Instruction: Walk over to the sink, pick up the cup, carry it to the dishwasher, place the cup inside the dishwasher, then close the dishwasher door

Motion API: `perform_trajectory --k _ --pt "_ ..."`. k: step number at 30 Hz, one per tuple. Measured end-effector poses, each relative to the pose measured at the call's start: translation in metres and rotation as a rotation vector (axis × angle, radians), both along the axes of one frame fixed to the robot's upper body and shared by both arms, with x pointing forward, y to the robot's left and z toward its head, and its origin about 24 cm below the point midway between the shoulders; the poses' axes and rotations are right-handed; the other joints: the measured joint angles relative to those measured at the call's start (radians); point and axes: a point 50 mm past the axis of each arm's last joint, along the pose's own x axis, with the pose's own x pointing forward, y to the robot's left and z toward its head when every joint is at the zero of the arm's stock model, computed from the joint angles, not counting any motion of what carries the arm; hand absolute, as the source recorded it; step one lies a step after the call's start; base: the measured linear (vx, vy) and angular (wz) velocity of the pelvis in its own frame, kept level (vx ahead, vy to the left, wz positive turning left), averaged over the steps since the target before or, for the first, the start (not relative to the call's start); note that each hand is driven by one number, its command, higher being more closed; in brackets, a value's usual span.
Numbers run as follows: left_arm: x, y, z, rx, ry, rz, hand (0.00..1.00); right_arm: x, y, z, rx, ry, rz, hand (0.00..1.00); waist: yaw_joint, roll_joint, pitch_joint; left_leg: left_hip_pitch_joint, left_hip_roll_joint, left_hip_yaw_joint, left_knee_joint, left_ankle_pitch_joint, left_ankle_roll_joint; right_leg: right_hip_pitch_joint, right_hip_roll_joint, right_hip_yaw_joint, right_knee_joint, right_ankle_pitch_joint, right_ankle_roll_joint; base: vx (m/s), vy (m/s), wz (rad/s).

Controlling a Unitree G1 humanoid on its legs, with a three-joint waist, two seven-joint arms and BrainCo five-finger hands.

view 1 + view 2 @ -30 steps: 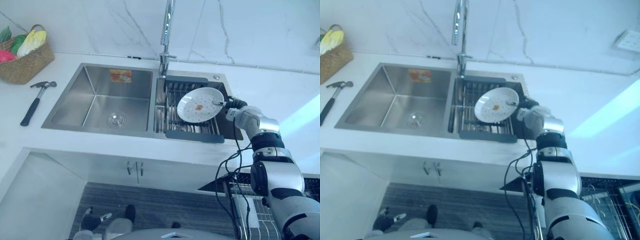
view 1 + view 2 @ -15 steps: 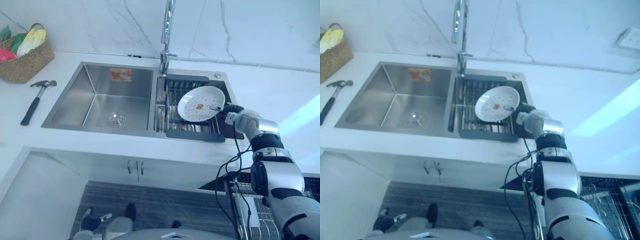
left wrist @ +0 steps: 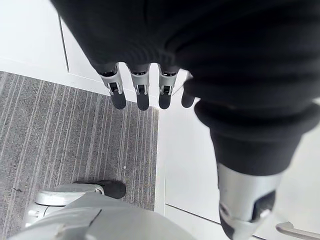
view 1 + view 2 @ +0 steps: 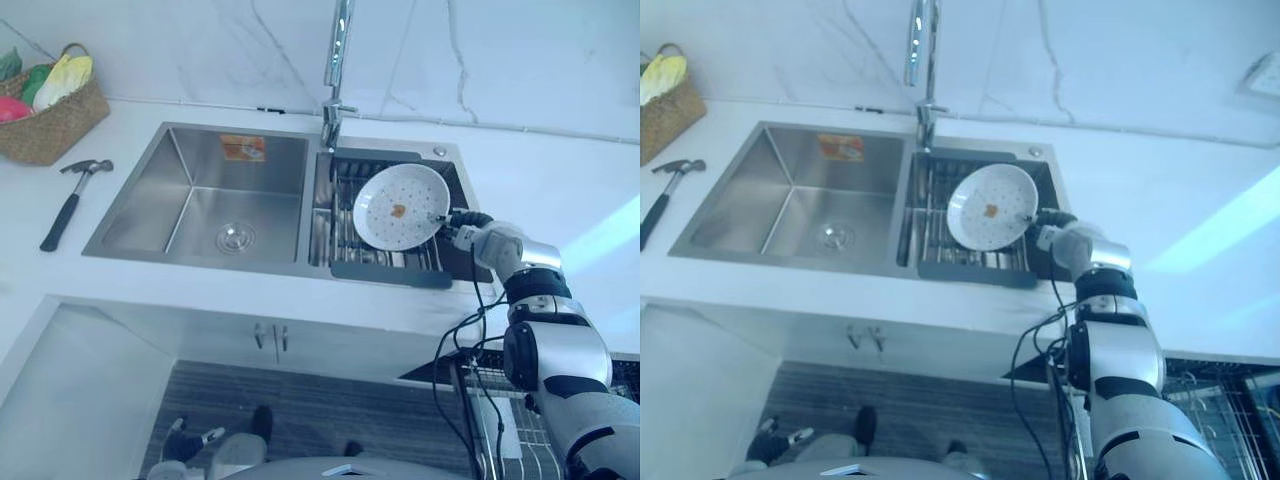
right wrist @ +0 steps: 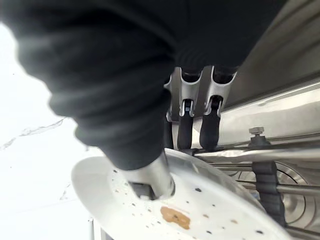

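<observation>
The plate (image 4: 400, 207) has tipped steeper over the sink's (image 4: 150, 200) right basin, rim pinched by the right hand (image 4: 470, 229); left hand (image 3: 142, 92) slack-fingered.

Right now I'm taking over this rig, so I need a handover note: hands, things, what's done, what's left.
Right robot hand: shut on the rim of a plate, not a cup, held tilted over the sink rack.
Left robot hand: open, empty, hanging low.
Done: grasp made.
Left: carry it to the dishwasher at the robot's right, place it inside, close the door.
</observation>
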Motion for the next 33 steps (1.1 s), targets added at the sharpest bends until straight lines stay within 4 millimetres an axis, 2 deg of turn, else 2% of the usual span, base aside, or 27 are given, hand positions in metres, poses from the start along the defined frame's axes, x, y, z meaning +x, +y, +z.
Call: perform_trajectory --k 11,17,24,26,33 --pt "0.000 0.000 0.000 -0.006 0.001 -0.001 0.00 0.002 -0.003 0.008 -0.032 -0.060 -0.071 1.00 0.000 0.001 0.000 0.001 0.000 0.000 0.000 0.000 0.000 -0.001 -0.001 0.000 0.004 -0.001 -0.001 0.00 0.000 0.00" --pt "0.000 0.000 0.000 -0.006 0.000 -0.001 0.00 0.006 -0.001 0.035 -0.105 -0.196 -0.130 1.00 -0.001 0.002 0.001 0.000 0.000 0.001 0.000 0.000 0.001 -0.002 -0.001 0.000 0.004 -0.001 -0.001 0.00 0.000 0.00" --pt "0.000 0.000 0.000 -0.005 0.000 0.000 0.00 0.002 0.002 0.072 -0.136 -0.455 -0.209 1.00 -0.006 0.002 0.001 0.000 0.000 0.003 0.000 0.000 0.001 -0.002 -0.001 0.003 0.004 -0.002 -0.001 0.00 0.000 0.00" --pt "0.000 0.000 0.000 -0.005 -0.002 0.000 0.00 -0.001 0.002 0.072 -0.125 -0.488 -0.211 1.00 -0.006 0.002 0.001 0.000 0.000 0.003 0.000 0.000 0.000 -0.002 -0.001 0.004 0.004 -0.002 -0.001 0.00 0.000 0.00" --pt "0.000 0.000 0.000 -0.003 -0.011 -0.001 0.00 -0.010 0.000 0.052 0.049 -0.504 -0.245 1.00 -0.008 0.003 0.001 0.000 0.001 0.011 0.000 -0.001 0.001 -0.004 0.000 0.014 0.007 -0.002 -0.002 0.00 0.002 -0.02"
